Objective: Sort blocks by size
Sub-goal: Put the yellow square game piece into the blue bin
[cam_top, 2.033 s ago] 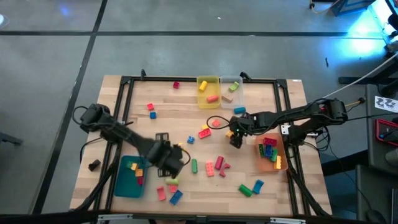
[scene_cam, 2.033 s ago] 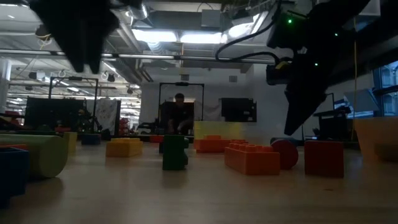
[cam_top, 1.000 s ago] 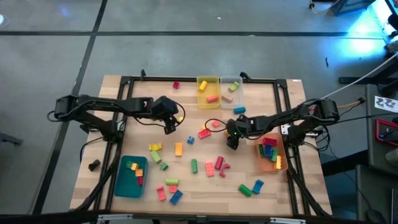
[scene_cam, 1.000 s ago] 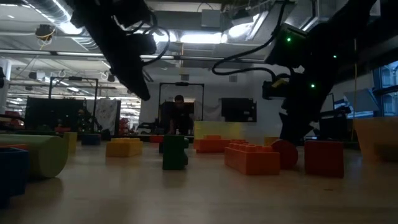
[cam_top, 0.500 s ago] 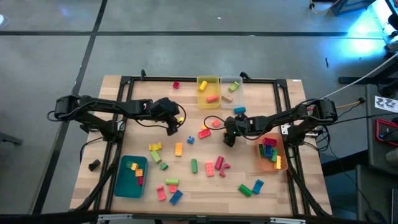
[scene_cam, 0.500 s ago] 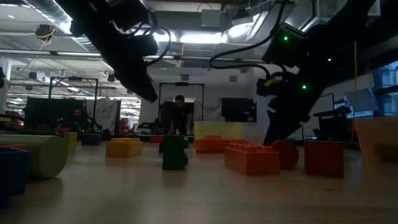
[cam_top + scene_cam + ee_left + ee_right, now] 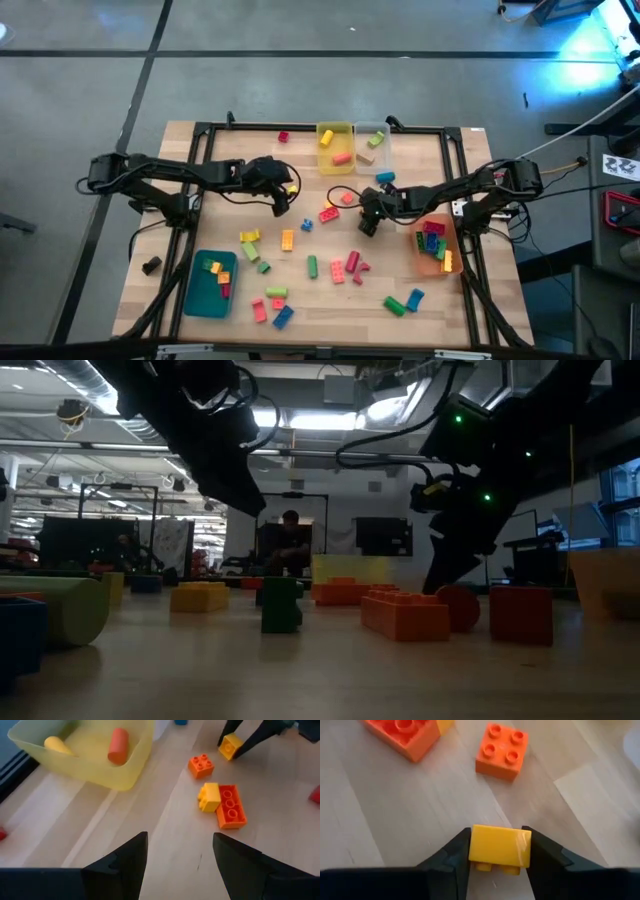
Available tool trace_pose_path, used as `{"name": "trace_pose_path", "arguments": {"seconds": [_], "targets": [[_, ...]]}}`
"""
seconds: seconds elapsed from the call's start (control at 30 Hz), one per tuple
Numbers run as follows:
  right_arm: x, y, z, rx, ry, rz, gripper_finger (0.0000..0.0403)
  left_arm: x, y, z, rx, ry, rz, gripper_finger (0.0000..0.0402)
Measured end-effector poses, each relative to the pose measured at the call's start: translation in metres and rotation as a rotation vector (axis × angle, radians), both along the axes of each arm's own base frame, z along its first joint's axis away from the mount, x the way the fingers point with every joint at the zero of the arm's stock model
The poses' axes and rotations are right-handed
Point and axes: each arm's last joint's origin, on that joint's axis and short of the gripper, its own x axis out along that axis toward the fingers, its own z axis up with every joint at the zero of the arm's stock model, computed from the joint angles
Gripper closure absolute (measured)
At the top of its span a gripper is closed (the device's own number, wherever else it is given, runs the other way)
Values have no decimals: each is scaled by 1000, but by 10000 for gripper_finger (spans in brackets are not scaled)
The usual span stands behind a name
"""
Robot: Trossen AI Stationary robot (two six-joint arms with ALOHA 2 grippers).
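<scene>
Many small blocks lie scattered on the wooden table (image 7: pixel 450 160), among them an orange square block (image 7: pixel 501 751) and a long orange block with a yellow one beside it (image 7: pixel 225 805). My right gripper (image 7: pixel 366 222) stands right of the table's middle, shut on a small yellow block (image 7: pixel 500 844). The left wrist view shows that block too (image 7: pixel 230 746). Left of the middle, my left gripper (image 7: pixel 180 865) hovers open above bare wood, near the yellow bin (image 7: pixel 85 755). My right gripper pinches the small yellow block between its two fingers, one on each of two opposite side faces (image 7: pixel 474 845). The fingers slant down from the table's right side. The block sits low at the tabletop; whether it rests on the wood I cannot tell.
A yellow bin (image 7: pixel 335 145) and a clear bin (image 7: pixel 372 143) stand at the far edge. The orange bin (image 7: pixel 447 240) is at the right and the teal bin (image 7: pixel 200 295) at the near left, both with blocks inside. A black frame rims the table.
My left gripper has moved well toward the table's far edge and stays open. My right gripper has shifted slightly toward the table's left, low over the wood near the orange blocks.
</scene>
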Motion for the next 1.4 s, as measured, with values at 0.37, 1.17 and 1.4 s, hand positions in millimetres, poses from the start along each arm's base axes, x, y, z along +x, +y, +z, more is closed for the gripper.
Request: {"name": "trace_pose_path", "arguments": {"seconds": [0.37, 1.17, 1.4], "targets": [[51, 1, 71, -122, -200, 207, 241, 16, -22, 18, 172, -183, -191, 192], [91, 0, 197, -359, -556, 291, 240, 22, -56, 49, 826, -204, -112, 192], [92, -2, 205, -385, -590, 208, 248, 23, -59, 63, 920, -286, -88, 192]]}}
